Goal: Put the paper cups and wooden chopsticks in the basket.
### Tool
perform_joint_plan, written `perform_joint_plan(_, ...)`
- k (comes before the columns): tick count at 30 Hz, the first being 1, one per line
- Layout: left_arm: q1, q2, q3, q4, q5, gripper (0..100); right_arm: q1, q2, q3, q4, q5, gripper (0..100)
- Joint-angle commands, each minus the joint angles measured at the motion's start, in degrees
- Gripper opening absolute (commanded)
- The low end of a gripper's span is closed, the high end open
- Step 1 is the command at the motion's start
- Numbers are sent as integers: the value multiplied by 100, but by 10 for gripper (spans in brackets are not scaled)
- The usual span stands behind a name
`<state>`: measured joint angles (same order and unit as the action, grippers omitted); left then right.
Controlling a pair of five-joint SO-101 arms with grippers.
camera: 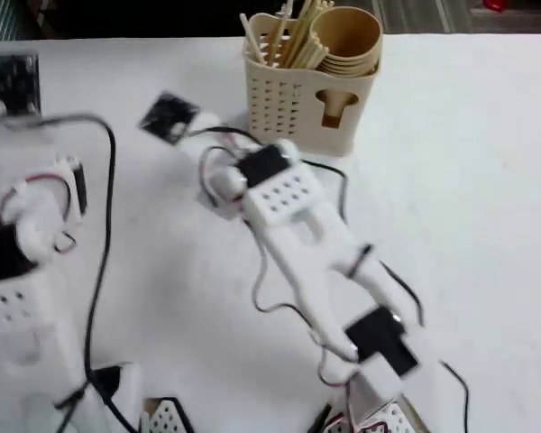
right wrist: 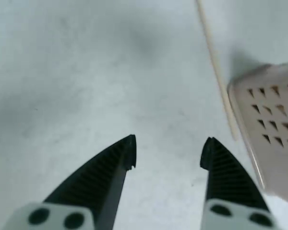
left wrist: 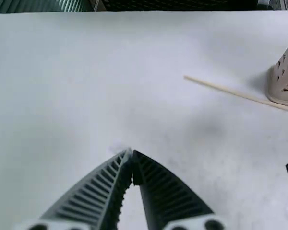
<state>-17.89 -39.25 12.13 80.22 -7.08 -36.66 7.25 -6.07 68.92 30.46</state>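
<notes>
Right wrist view: one wooden chopstick (right wrist: pixel 215 72) lies flat on the table (right wrist: pixel 86 72), upper right of the frame, just beside the basket (right wrist: pixel 271 129). The right tool (right wrist: pixel 168 152) stands apart, empty; the left tool (left wrist: pixel 132 160) is pressed together. The stick is probably light, stiff, thin and prone to roll: pinch it mid-length.
</notes>
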Motion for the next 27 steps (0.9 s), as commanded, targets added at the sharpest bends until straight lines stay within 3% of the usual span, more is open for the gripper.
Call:
perform_joint_plan(1, -48, -1218, 2207, -1169, 316, 23, -242, 664, -1090, 330, 360, 234)
perform_joint_plan(6, -40, -2062, 3657, -1987, 343, 23, -224, 1947, -2655, 813, 738, 245)
perform_joint_plan(10, -31, -2404, 4237, -2251, 659, 23, -136, 3011, -3947, 1200, 747, 334)
perform_joint_plan(21, -13, -2527, 4782, -2418, 695, 23, 321, 5587, -7165, 1226, 703, 363)
perform_joint_plan(27, -13, -2527, 4800, -2400, 695, 23, 505, 6554, -8149, 954, 264, 362)
